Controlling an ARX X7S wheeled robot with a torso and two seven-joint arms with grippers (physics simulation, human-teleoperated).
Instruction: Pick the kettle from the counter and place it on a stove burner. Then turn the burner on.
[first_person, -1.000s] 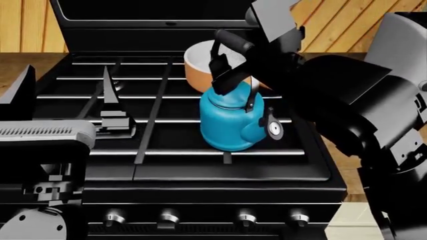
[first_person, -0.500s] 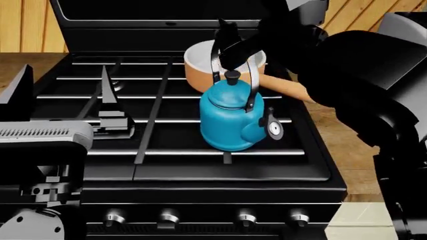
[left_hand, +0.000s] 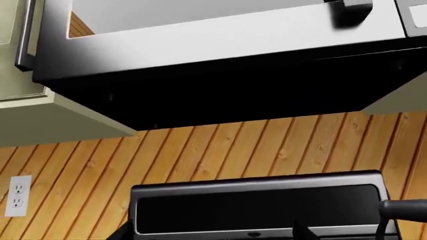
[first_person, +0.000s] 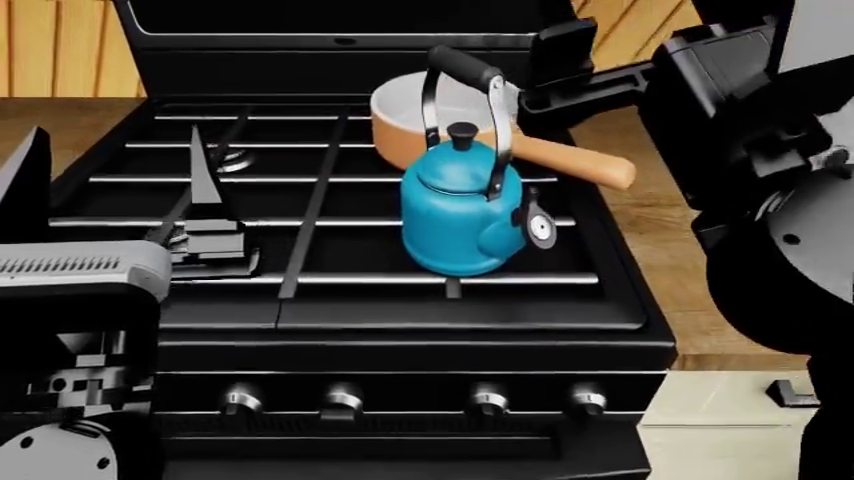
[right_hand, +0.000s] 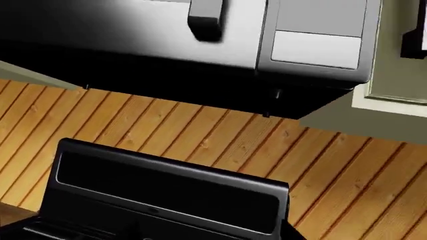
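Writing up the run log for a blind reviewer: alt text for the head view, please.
A small glossy teal-blue kettle stands upright on the black iron grate of a black range, just in front of an orange saucepan with a white inside. The right arm's black hand hangs apart from the kettle, holding nothing. Four silver knobs line the range's front.

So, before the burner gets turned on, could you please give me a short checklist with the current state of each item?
1. Kettle on the stove grate, upright: ok.
2. Kettle released, nothing gripping its handle: ok.
3. Kettle centred over a burner: cannot tell, the burner head is hidden beneath it.
4. Orange saucepan clear of the kettle: cannot tell, they overlap from the head camera.
5. Knobs along the front panel unobstructed: ok.
6. Right hand open for a knob: cannot tell.
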